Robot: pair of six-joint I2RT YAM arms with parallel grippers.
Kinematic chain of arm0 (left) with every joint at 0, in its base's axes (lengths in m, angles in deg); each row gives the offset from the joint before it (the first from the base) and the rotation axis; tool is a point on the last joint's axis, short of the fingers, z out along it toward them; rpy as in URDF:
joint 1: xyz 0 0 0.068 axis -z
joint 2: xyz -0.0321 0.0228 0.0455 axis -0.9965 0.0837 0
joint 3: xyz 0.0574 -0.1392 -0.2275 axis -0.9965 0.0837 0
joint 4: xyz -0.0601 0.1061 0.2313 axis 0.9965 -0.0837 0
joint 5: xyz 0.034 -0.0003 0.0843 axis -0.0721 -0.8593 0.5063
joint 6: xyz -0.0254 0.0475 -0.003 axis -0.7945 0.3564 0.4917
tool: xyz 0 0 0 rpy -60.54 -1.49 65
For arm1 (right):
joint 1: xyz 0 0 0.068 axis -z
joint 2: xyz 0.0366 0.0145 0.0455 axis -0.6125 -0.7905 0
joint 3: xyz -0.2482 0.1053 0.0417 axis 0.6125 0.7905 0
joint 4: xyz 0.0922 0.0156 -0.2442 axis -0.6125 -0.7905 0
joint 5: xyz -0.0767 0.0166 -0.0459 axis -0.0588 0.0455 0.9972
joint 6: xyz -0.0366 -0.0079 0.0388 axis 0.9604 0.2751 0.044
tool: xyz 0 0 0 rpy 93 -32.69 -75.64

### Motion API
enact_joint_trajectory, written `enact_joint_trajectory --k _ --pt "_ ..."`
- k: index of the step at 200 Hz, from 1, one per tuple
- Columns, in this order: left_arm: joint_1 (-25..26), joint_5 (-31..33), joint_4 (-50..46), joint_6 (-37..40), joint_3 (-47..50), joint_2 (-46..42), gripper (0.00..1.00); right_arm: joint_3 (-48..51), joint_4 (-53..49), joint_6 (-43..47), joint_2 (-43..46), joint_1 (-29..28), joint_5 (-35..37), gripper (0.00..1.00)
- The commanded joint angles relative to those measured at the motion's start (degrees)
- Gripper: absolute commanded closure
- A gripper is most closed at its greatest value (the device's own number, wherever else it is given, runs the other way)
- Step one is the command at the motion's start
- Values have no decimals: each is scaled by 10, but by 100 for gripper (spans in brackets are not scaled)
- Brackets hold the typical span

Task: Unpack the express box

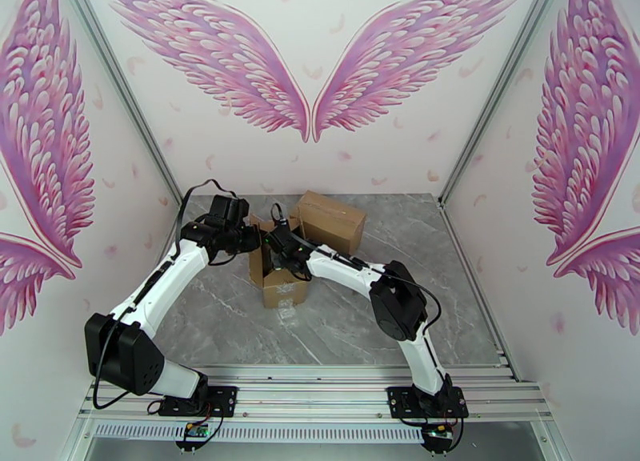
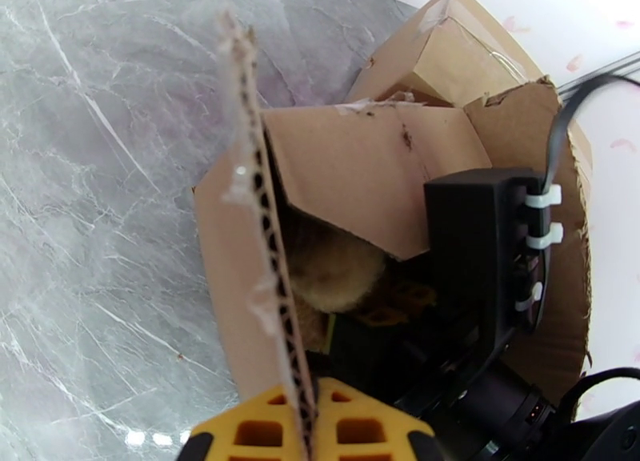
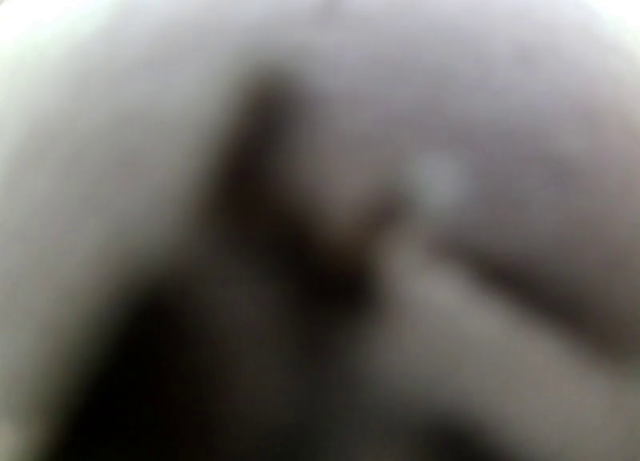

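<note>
The express box [image 1: 278, 282] stands open in the middle of the table, its flaps raised. My left gripper [image 1: 250, 237] is shut on the box's left flap [image 2: 268, 214], and its yellow fingers [image 2: 352, 430] clamp the corrugated edge and hold it upright. My right gripper [image 1: 282, 246] reaches down into the box from the right; its black wrist [image 2: 480, 238] hangs over the opening and its fingertips are hidden inside. A beige fuzzy item [image 2: 332, 270] lies in the box. The right wrist view is a dark blur.
A second, closed cardboard box [image 1: 330, 218] sits just behind and to the right of the open one, touching or nearly touching it. Grey marble tabletop [image 1: 416, 238] lies around both. Walls close the table in on three sides.
</note>
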State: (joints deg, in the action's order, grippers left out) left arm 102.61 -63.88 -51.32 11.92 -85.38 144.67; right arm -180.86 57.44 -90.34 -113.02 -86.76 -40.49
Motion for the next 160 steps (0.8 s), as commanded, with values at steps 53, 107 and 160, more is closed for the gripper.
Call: enact_joint_trajectory --k 53,107,160 --pt "-11 22 -11 -32 20 -24 100 130 148 63 201 -22 -112 100" --pt "-18 29 -12 -51 38 -42 100 199 216 55 302 -32 -98 100" --pt "-20 32 -10 -62 42 -53 100 250 317 52 369 -33 -91 100"
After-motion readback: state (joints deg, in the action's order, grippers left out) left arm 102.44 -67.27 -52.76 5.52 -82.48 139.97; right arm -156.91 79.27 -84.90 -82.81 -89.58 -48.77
